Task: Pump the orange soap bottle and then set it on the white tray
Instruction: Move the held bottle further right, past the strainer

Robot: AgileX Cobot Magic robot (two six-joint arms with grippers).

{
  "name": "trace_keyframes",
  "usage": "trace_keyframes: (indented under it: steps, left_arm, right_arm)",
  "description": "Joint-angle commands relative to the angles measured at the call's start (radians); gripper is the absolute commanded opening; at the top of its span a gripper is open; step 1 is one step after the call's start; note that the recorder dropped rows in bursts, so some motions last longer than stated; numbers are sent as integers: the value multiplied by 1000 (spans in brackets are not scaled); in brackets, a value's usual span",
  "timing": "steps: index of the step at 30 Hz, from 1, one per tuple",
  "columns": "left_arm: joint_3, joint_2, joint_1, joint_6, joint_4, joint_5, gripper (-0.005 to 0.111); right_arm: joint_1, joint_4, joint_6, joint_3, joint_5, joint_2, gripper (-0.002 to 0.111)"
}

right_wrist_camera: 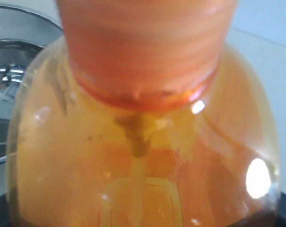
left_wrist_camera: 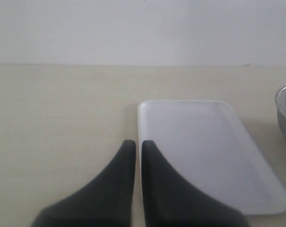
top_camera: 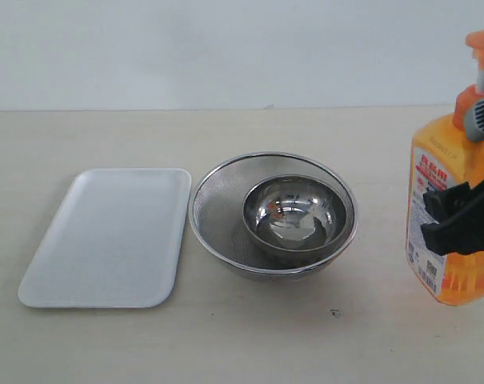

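The orange soap bottle is held up off the table at the far right of the exterior view, its pump head raised on a white stem. My right gripper is shut on the bottle's body across the label. In the right wrist view the bottle fills the picture and hides the jaws. The white tray lies flat on the left, with nothing on it. My left gripper is shut and holds nothing, hovering in front of the tray. It is out of the exterior view.
A round steel mesh strainer with a shiny steel bowl inside sits between tray and bottle. Its rim shows beside the tray in the left wrist view. Bare beige tabletop lies in front.
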State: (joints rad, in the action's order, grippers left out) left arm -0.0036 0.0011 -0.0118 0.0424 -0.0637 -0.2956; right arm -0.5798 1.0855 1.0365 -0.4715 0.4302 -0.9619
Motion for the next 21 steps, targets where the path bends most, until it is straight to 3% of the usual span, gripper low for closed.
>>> trace_keyframes:
  steps: [1, 8, 21]
  left_arm:
    - [4, -1, 1, 3, 0, 1, 5]
    - [4, -1, 1, 3, 0, 1, 5]
    - [4, -1, 1, 3, 0, 1, 5]
  right_arm:
    - [1, 368, 376, 34, -32, 22, 0]
    - [1, 635, 695, 44, -9, 22, 0]
    - [1, 659, 772, 44, 47, 20, 0]
